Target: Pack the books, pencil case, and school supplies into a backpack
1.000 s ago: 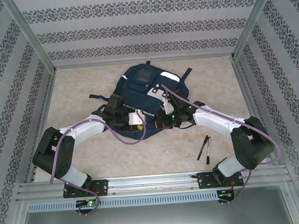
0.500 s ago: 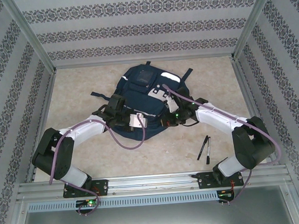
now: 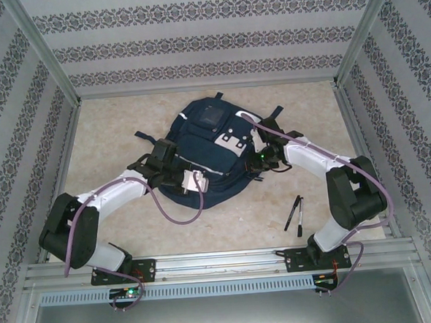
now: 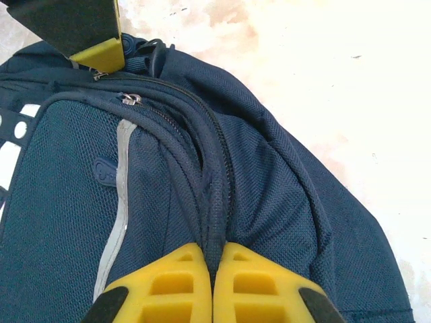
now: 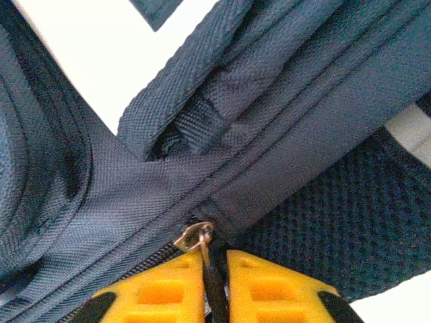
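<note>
The navy backpack (image 3: 208,158) lies flat in the middle of the table, its white patches facing up. At its left side, my left gripper (image 3: 164,154) is shut on a ridge of the bag's fabric (image 4: 214,222) beside a zip line. A metal slider (image 4: 130,99) sits farther along that zip. My right gripper (image 3: 258,160) is at the bag's right edge. Its jaws are nearly together, with the metal zipper pull (image 5: 195,235) and its dark tab between them. Two slim black pens (image 3: 295,214) lie on the table at the front right. Books and pencil case are out of view.
A loose strap (image 3: 269,108) trails from the backpack's far right corner. Patterned walls with metal rails (image 3: 55,171) enclose the table on three sides. Bare table lies in front of the bag (image 3: 227,227) and to its left.
My left gripper went from open to shut on the bag's fabric. My right gripper moved right and away along the bag's edge. The backpack's right side shifted with it.
</note>
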